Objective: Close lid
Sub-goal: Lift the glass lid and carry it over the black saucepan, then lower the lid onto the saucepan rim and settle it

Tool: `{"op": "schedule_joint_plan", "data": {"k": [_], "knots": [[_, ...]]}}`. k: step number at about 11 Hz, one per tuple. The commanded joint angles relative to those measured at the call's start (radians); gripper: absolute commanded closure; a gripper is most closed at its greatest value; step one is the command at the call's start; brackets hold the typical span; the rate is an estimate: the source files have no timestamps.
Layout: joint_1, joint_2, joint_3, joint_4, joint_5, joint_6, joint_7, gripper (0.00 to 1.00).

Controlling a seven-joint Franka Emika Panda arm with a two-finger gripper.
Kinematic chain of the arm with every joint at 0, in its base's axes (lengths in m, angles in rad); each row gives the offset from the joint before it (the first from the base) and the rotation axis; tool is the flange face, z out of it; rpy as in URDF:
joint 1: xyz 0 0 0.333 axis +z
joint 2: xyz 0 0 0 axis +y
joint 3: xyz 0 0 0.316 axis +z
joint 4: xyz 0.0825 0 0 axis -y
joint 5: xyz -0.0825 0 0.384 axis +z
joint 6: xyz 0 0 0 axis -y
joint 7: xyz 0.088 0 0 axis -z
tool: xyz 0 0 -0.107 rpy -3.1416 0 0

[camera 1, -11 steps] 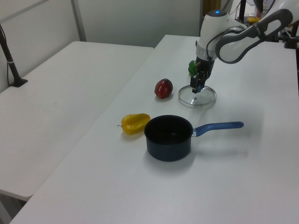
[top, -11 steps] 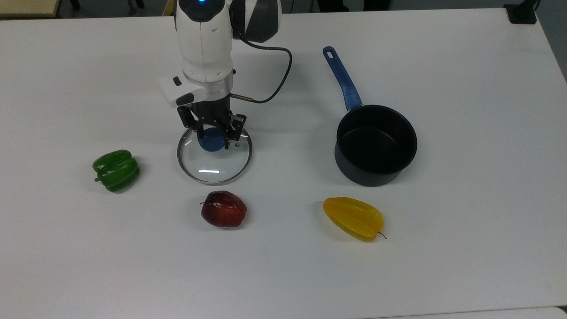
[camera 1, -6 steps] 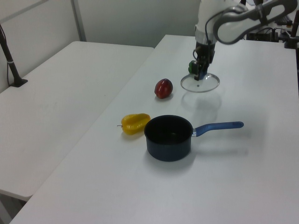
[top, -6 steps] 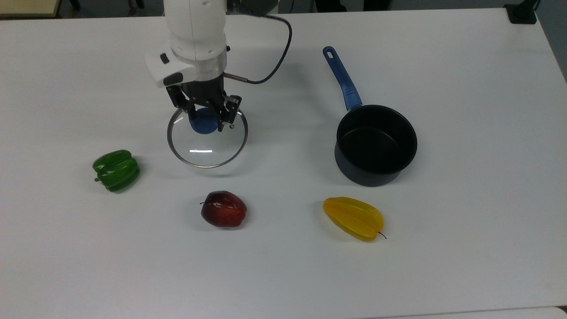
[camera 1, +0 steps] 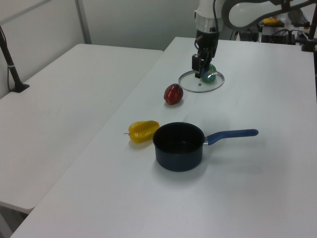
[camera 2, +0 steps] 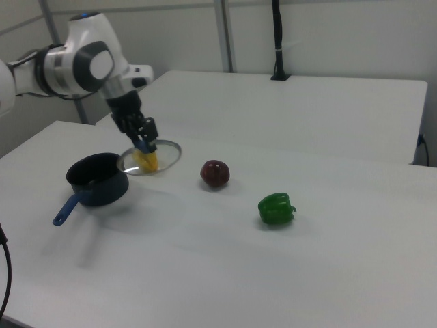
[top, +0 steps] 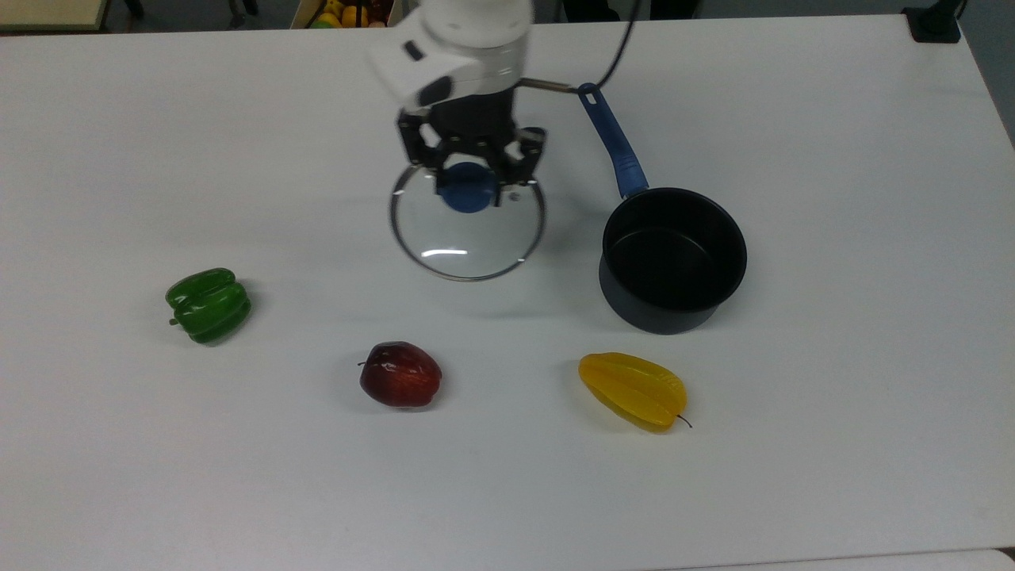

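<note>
Glass lid (top: 468, 234): carried level above the surface (top: 833, 444), gripper (top: 469, 184) clamped on its blue knob (top: 467, 190), left of the saucepan (top: 672, 258) in the top view; height likely meant to clear the saucepan's rim.

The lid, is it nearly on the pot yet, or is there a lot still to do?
About halfway. Done: the jaws of the gripper are shut on the blue knob of the lid, which is off the table; its shadow lies apart below it. In hand: the lid hangs in the air short of the pot, to the top view's left of it. Left: bring it over the open pot, lower it onto the rim, let go.
</note>
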Motion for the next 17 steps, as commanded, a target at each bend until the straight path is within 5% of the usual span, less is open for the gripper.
{"op": "schedule_joint_plan", "data": {"k": [1,8,11,17], "knots": [[0.132,0.026,-0.011,0.047,-0.021,-0.017,0.029,0.55],[0.314,0.141,-0.011,0.093,-0.022,0.098,0.022,0.55],[0.319,0.178,-0.011,0.087,-0.031,0.216,0.025,0.55],[0.331,0.192,-0.011,0.076,-0.031,0.215,0.023,0.55]]}}
